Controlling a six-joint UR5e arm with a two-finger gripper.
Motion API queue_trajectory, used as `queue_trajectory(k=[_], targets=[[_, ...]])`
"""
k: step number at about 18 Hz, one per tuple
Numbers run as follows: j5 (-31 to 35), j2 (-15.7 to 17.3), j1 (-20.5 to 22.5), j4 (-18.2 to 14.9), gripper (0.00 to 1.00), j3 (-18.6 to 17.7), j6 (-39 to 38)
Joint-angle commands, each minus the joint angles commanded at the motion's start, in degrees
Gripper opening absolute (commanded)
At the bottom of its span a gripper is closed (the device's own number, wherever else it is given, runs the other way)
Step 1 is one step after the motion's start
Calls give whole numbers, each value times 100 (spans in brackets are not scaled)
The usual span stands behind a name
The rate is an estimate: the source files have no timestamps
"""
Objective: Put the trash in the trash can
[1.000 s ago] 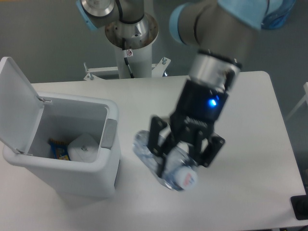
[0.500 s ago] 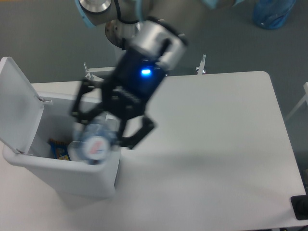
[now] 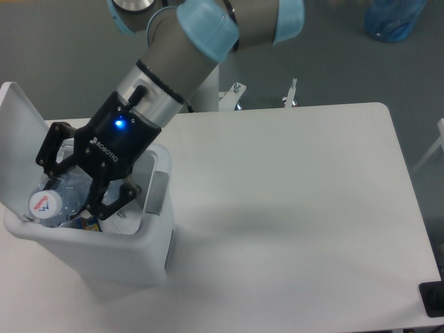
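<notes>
The trash can (image 3: 154, 239) stands at the table's left with its flip lid (image 3: 21, 128) open and upright and a grey panel (image 3: 157, 192) on its right side. My gripper (image 3: 71, 190) is over the can's opening, shut on the crushed clear plastic bottle (image 3: 64, 198). The bottle's white cap (image 3: 42, 202) points toward the can's front left rim. The bottle is partly below the rim. The crumpled white sheet is partly visible inside the can, below my gripper.
A bit of a blue and orange wrapper (image 3: 88, 223) shows inside the can. The arm's base bracket (image 3: 236, 90) is at the table's back edge. A blue bag (image 3: 392, 17) lies on the floor far right. A black object (image 3: 433, 299) is at the right edge.
My gripper has carried the bottle left from the middle of the table, over the can's right wall, and into its opening.
</notes>
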Motion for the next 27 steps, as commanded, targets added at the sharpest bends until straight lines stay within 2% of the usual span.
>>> queue_trajectory(k=[1, 2, 7, 12, 16, 20, 23, 27], targets=[[9, 53, -9, 9, 94, -79, 131], [9, 88, 0, 9, 100, -158, 263], [9, 290, 105, 9, 100, -405, 361], [17, 387, 605, 0, 100, -405, 300], [35, 352, 1465, -18, 100, -414, 282], [166, 124, 2231, -9, 100, -335, 431], [858, 10, 2487, 18, 100, -352, 878], [2001, -218, 2601, -9, 100, -414, 1440]])
